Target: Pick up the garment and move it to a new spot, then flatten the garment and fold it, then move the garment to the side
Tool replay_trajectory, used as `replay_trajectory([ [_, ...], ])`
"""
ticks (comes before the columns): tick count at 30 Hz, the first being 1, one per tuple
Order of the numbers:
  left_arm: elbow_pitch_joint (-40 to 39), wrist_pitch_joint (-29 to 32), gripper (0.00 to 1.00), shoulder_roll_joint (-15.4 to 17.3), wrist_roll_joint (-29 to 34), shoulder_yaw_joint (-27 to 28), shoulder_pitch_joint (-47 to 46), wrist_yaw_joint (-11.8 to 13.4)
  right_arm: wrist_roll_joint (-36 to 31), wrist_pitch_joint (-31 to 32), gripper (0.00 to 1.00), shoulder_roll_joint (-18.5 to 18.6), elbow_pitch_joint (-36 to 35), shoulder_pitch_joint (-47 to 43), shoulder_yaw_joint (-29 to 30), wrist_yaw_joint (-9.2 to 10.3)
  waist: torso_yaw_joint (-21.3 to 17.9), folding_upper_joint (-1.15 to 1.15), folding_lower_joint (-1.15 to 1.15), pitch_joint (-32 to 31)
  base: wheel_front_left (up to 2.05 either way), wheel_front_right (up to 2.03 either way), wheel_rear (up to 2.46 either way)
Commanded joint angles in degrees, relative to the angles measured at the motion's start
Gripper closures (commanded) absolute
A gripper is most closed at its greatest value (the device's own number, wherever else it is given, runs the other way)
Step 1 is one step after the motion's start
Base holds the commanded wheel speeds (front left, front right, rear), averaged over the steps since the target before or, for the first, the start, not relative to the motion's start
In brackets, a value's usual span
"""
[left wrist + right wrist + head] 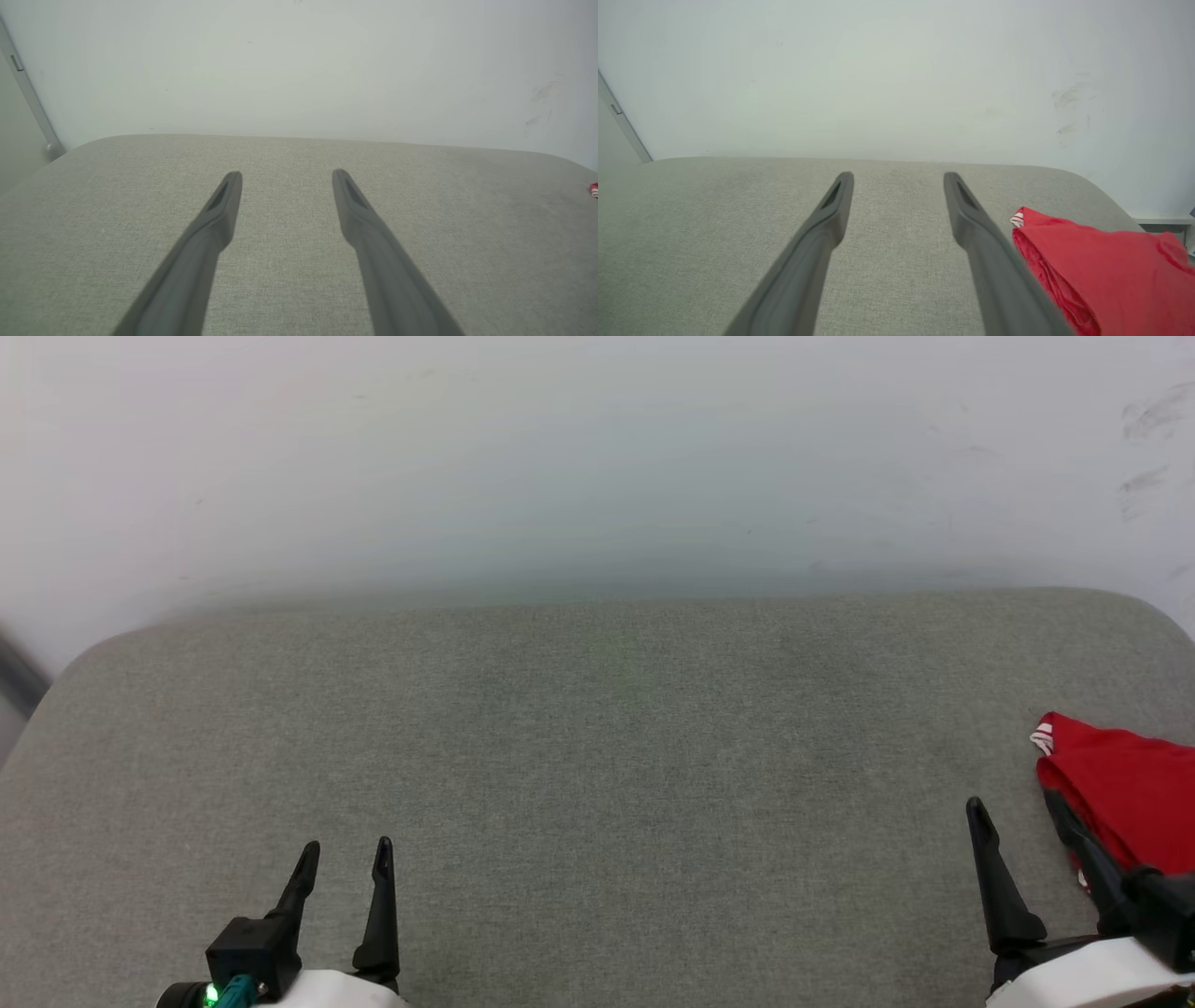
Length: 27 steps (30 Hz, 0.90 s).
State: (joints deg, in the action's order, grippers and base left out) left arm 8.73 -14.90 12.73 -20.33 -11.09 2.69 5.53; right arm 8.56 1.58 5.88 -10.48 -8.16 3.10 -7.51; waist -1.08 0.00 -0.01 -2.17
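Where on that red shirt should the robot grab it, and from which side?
Probably the red shirt at its bunched left edge, where folds stack into a thick ridge. Come from the left, over the grey cushion, with the right jaws, which stand open beside it.

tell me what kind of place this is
Likely an indoor room: a grey fabric-covered cushioned surface, like a bed or sofa, stands against a plain, scuffed white wall, with a red garment lying near its right edge.
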Motion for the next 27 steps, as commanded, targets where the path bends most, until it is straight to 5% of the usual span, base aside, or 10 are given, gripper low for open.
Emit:
replay_trajectory([
  [1, 0.06, -0.39, 0.00, -0.07, 0.38, 0.06, 0.45, -0.29, 0.02, 0.14, 0.00, -0.28, -0.13, -0.45, -0.02, 0.05, -0.01, 0.00, 0.01, -0.02, 0.00, 0.00, 0.00],
  [19, 0.32, -0.40, 0.00, -1.30, 1.21, 2.18, -0.76, -1.84, 0.31, -0.53, 0.00, -0.33, 0.66, -0.16, -0.19, 0.05, -0.06, 0.00, 0.01, 0.47, 0.00, 0.00, 0.00],
  [20, 0.47, 0.01, 1.00, -1.14, 0.97, 2.16, -0.40, -1.70, 0.06, -0.14, 1.00, -0.31, 0.60, -0.08, -0.19, 0.00, -0.07, 0.00, 0.01, 0.48, 0.00, 0.00, 0.00],
  [27, 1.71, 1.72, 1.00, -1.90, -4.11, 3.29, -0.75, -2.57, 5.97, 0.04, 1.00, -0.52, 2.98, 0.45, -0.30, 0.00, -0.02, 0.00, 0.01, 0.56, 0.00, 0.00, 0.00],
])
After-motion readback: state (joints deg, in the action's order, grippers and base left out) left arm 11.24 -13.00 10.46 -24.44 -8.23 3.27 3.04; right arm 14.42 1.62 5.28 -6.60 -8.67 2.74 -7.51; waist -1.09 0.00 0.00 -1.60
